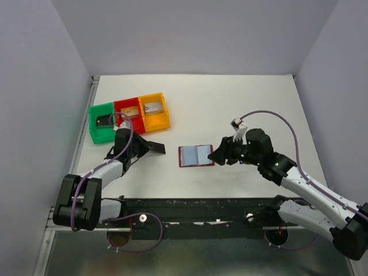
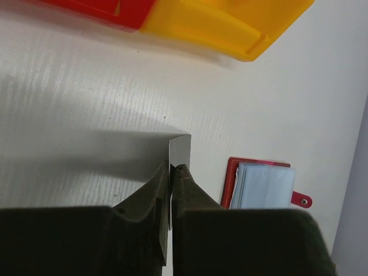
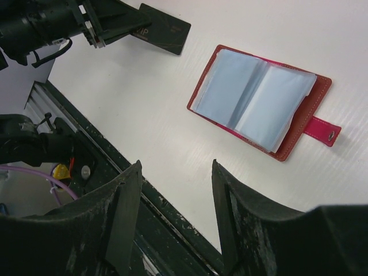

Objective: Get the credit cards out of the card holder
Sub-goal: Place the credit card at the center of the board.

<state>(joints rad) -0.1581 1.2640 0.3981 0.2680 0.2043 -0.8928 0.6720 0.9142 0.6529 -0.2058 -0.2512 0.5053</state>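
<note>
Three trays [image 1: 102,137], four credit cards [image 1: 153,147] in view, one card holder [image 1: 195,156], two robot arms [image 1: 109,167]

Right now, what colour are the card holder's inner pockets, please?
Light blue pockets, best in right wrist view.

The top camera looks down from high at the near side over the whole table [image 1: 241,98]; the left wrist camera sits low and close behind the left gripper [image 2: 172,168] and its card [image 2: 180,150], facing the wallet [image 2: 261,185]; the right wrist camera looks down from higher; all three share the wallet.
</note>
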